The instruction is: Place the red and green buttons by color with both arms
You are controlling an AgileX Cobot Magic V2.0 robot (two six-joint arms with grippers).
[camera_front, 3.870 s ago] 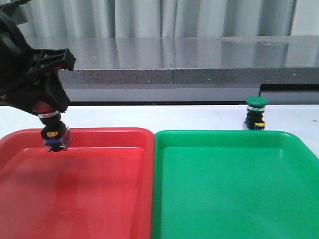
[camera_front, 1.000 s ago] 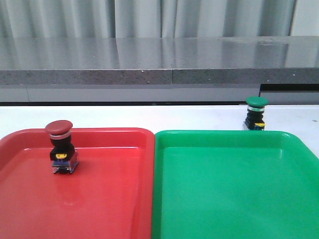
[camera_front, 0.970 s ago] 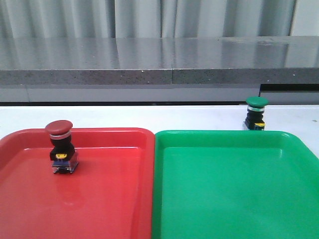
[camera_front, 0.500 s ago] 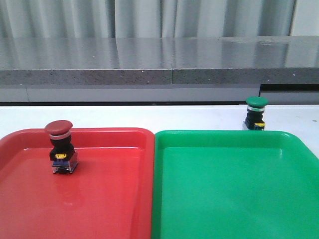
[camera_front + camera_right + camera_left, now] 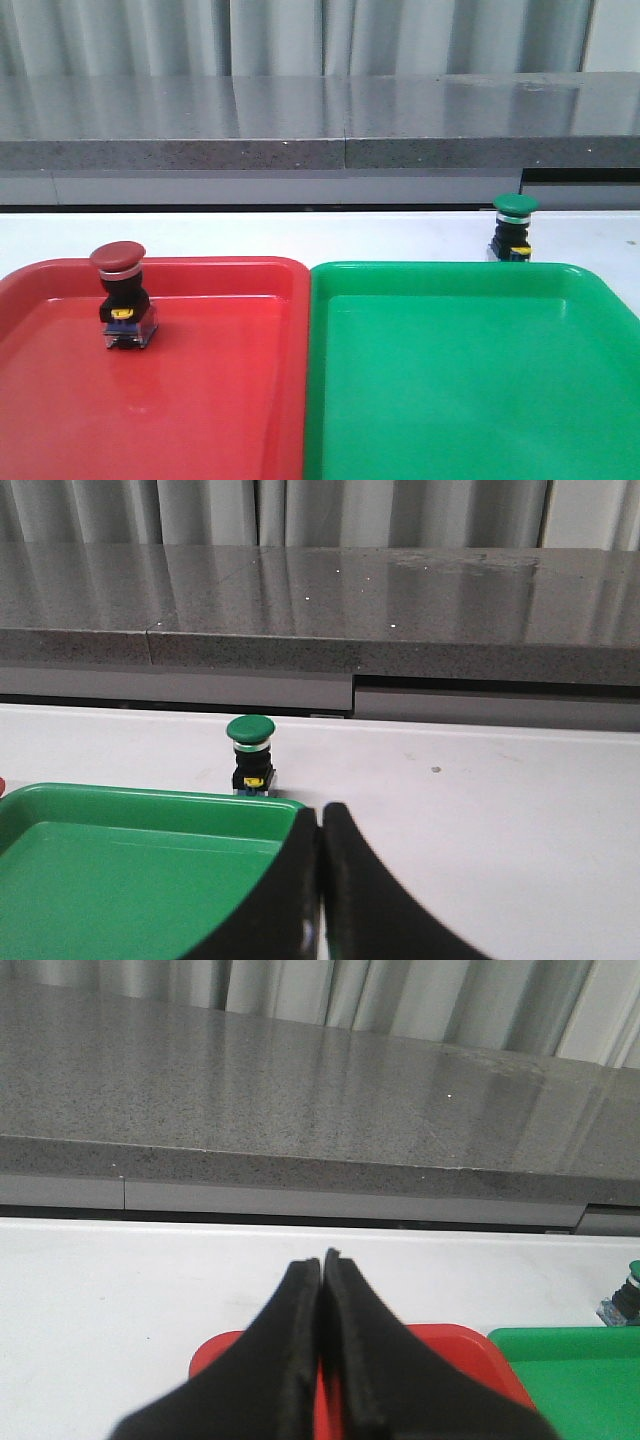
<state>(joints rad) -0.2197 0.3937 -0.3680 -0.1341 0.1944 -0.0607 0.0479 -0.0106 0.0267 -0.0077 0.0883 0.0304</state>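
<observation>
The red button stands upright inside the red tray, near its far left corner. The green button stands upright on the white table just behind the green tray; it also shows in the right wrist view and at the edge of the left wrist view. Neither gripper shows in the front view. My left gripper is shut and empty, above the red tray's near side. My right gripper is shut and empty, beside the green tray's corner, short of the green button.
A grey stone ledge runs along the back of the white table. The two trays sit side by side, touching, and fill the front of the table. A bare strip of table lies behind them and to the right of the green tray.
Earlier the left gripper held the red button over the red tray's far left corner. It has let go and withdrawn from the front view. Over the last second the left gripper has closed, but the buttons and trays have not moved.
</observation>
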